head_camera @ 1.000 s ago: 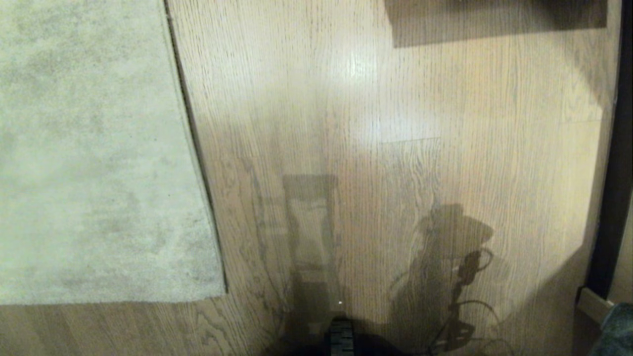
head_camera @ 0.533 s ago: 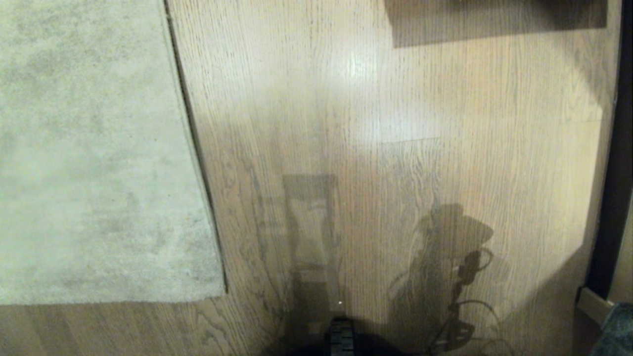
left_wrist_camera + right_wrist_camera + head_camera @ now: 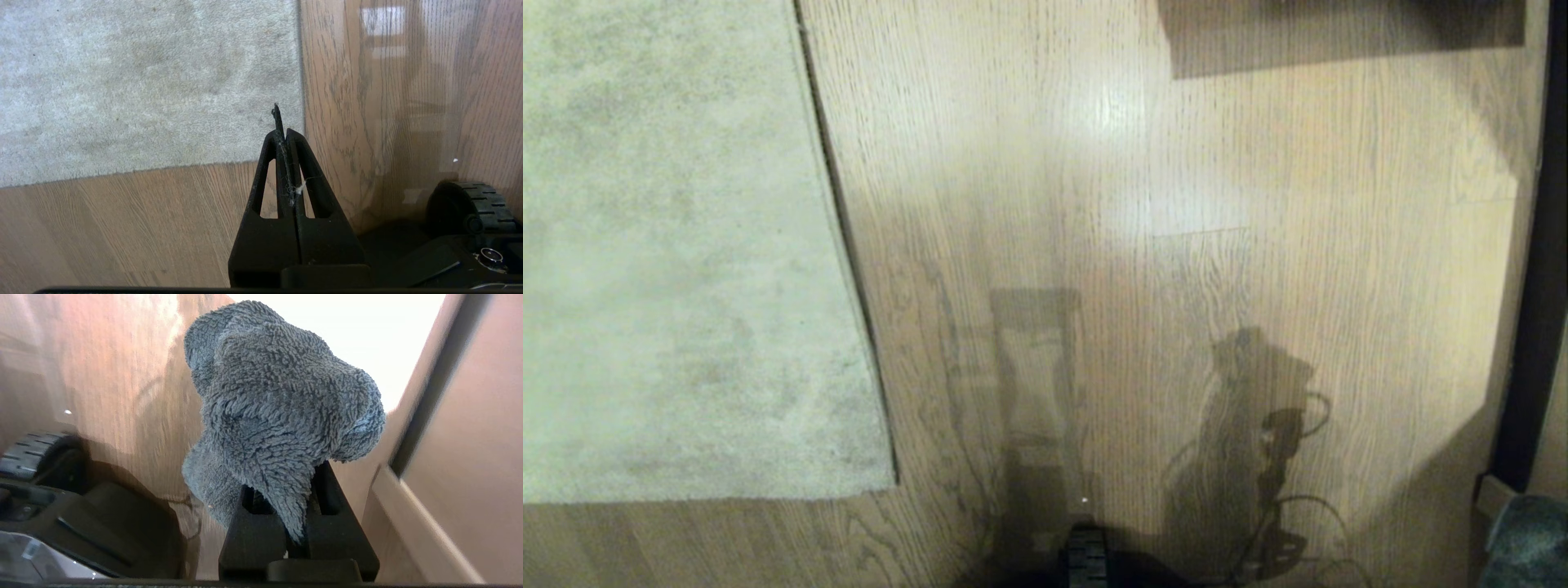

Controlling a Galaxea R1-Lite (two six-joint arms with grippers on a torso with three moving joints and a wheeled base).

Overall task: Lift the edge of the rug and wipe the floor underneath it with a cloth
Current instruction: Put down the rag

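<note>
The pale rug [image 3: 678, 245] lies flat on the left, its straight rug edge [image 3: 837, 212] running down to a corner [image 3: 889, 482]. Light wood floor [image 3: 1143, 245] fills the rest of the head view. My right gripper [image 3: 286, 486] is shut on the fluffy dark grey cloth [image 3: 278, 400], which bunches over its fingertips and hides them; in the head view the cloth [image 3: 1531, 539] peeks in at the lower right corner. My left gripper [image 3: 285, 132] is shut with nothing in it but some lint, hanging above the floor just in front of the rug's corner [image 3: 300, 155].
A dark upright strip [image 3: 1539, 286] and pale skirting [image 3: 412, 522] border the floor on the right. A dark rectangular patch [image 3: 1339, 37] lies at the far top. My base's black wheel [image 3: 1086, 559] sits at the near edge, with arm shadows [image 3: 1258, 441] on the floor.
The right arm's shadow on the floor has shifted slightly and changed shape, and the cloth shows a little further in at the lower right corner. The rug and left gripper are unchanged.
</note>
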